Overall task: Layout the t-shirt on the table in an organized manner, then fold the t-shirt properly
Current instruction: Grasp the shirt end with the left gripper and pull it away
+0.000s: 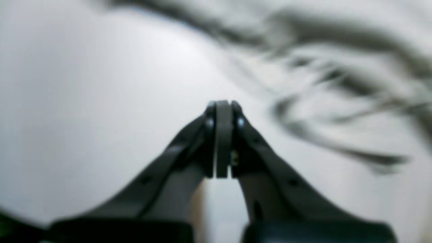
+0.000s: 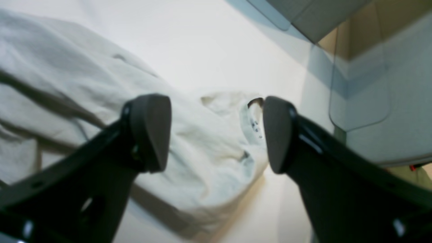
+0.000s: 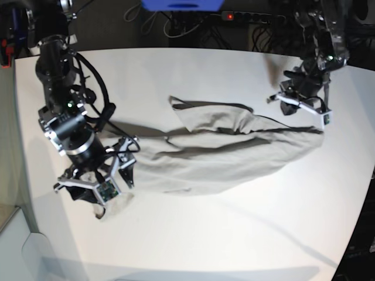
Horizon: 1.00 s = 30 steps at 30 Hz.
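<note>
T-shirt rumpled on table for flattening | left gripper closed (cloth grip unclear) | right gripper agape, straddling collar, empty

Bare table below t-shirt gives room

Behind the far edge lies a dark area with tangled cables and a power strip.

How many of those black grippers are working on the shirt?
2. The right gripper hangs open over the t-shirt at its bunched end, on the base view's left. The left gripper is shut at the shirt's other end, on that view's right. None seem hidden.
</note>
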Each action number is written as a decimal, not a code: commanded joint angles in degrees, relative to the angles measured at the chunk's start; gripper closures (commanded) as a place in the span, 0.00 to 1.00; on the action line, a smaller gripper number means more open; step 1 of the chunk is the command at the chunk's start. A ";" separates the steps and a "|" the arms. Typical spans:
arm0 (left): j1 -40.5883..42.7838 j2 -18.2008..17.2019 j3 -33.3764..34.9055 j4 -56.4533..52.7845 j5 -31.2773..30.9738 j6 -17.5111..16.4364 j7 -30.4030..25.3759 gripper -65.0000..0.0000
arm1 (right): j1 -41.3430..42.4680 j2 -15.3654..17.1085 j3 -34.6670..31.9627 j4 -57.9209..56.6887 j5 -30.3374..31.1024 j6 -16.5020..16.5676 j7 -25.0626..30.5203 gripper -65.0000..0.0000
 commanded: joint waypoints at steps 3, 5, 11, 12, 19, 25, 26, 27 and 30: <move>-2.41 3.67 0.18 1.84 -0.37 -0.21 4.23 0.95 | 0.90 0.24 -0.98 0.93 0.40 0.21 1.49 0.33; -4.70 6.75 -0.09 1.49 -0.19 -0.21 6.60 0.84 | 0.90 0.24 -1.34 0.93 0.40 0.21 1.49 0.33; -7.60 12.38 0.35 -0.45 -0.28 -0.47 7.31 0.50 | 0.64 0.15 -1.34 0.93 0.40 0.21 1.49 0.33; -8.39 13.08 0.44 -1.15 -0.28 -0.56 7.31 0.53 | 0.64 0.15 -1.34 0.93 0.40 0.21 1.49 0.33; -12.17 13.78 5.19 -13.10 -0.19 -0.29 4.93 1.00 | 0.47 0.15 -1.25 0.93 0.40 0.21 1.49 0.33; -10.24 12.90 5.19 -18.03 0.42 -0.21 -2.19 0.99 | 0.47 0.41 -0.98 1.02 0.40 0.21 1.49 0.33; -9.62 11.67 5.10 -18.38 0.86 -0.21 -2.80 0.99 | 0.47 0.50 -0.90 1.02 0.40 0.21 1.49 0.33; -9.27 10.27 5.10 -18.47 1.39 -0.12 -3.33 0.99 | 0.47 0.50 -0.90 1.02 0.40 0.21 1.49 0.33; -8.74 5.96 4.75 -18.47 2.62 -0.12 -3.33 0.99 | 0.73 0.59 -0.90 1.02 0.40 0.21 1.49 0.33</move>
